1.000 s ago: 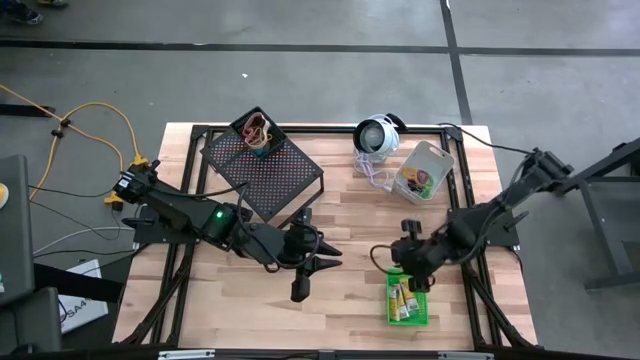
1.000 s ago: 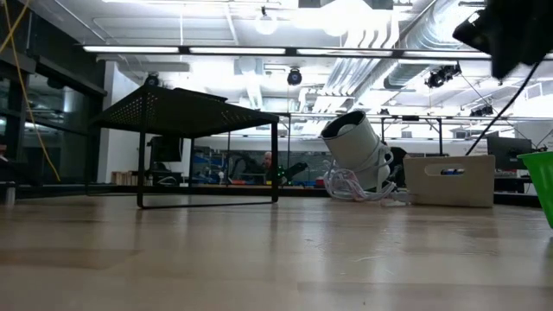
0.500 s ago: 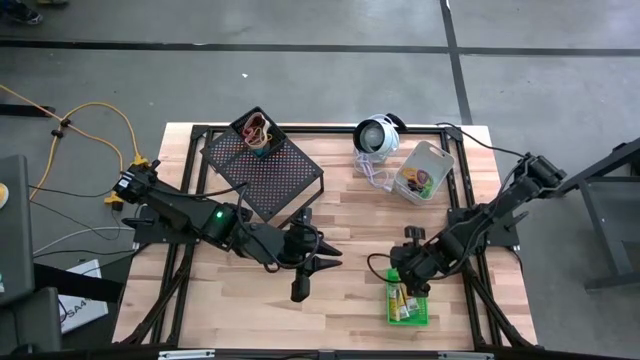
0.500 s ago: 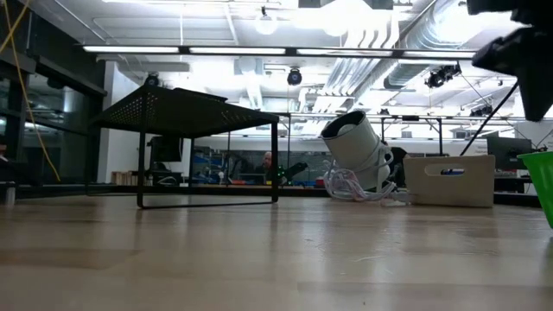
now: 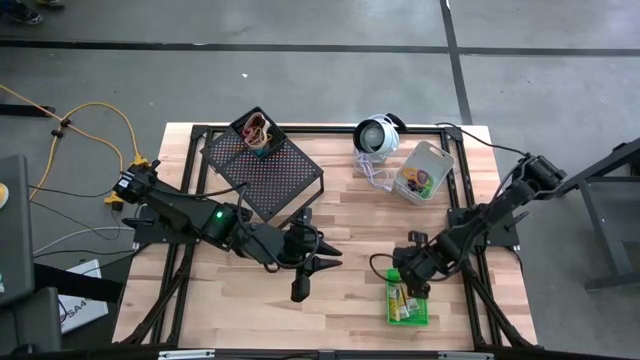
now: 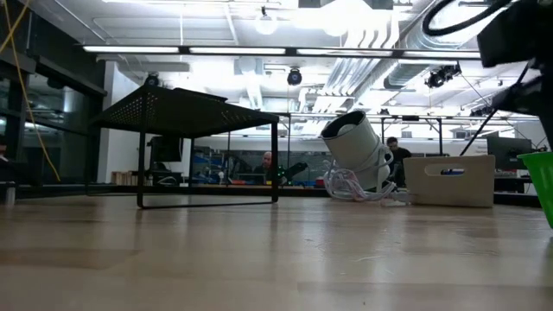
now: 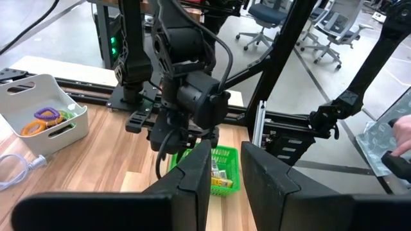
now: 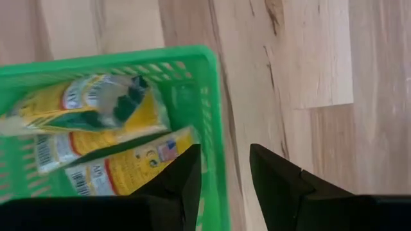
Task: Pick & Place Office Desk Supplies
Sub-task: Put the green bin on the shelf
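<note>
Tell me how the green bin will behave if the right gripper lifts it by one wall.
The green bin has thin slotted walls, so it probably flexes. The yellow pieces lie loose inside and may slide as it tilts. Probably light; the right gripper straddles one wall.

Wooden table (image 5: 340,215) — mesh rack (image 5: 262,172), green bin (image 5: 408,300), grey bin (image 5: 423,172), round device (image 5: 376,135).

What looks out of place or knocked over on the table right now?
The round white device lies tipped on its side, its cord loose beside the grey bin. The green bin under the right claw looks orderly.
</note>
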Controlling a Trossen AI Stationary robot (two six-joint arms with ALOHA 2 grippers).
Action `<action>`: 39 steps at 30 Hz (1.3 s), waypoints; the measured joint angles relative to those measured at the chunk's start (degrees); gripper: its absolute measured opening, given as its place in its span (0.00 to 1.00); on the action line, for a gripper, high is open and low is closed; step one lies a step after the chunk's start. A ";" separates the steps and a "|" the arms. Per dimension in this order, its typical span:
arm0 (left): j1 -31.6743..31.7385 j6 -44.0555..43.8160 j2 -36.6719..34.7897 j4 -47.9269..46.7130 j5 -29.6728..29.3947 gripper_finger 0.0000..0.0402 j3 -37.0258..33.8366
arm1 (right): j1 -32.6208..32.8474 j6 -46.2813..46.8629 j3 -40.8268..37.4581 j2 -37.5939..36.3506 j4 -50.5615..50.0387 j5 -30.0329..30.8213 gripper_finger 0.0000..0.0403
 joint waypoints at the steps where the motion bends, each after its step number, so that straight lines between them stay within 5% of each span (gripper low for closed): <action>1: 0.00 0.00 0.00 0.00 0.00 0.20 0.00 | -0.02 0.17 -0.50 0.00 0.56 0.01 0.30; 11: 0.00 0.00 0.00 0.00 0.00 0.20 0.00 | 0.00 1.40 -3.78 0.00 3.99 -1.15 0.28; 26: 0.01 0.02 0.00 0.00 0.00 0.20 0.00 | -0.56 3.04 -3.73 -0.02 5.47 -1.22 0.02; 39: 0.01 0.01 0.00 0.00 0.00 0.20 0.00 | -13.37 16.80 -3.73 0.00 6.85 -1.27 0.01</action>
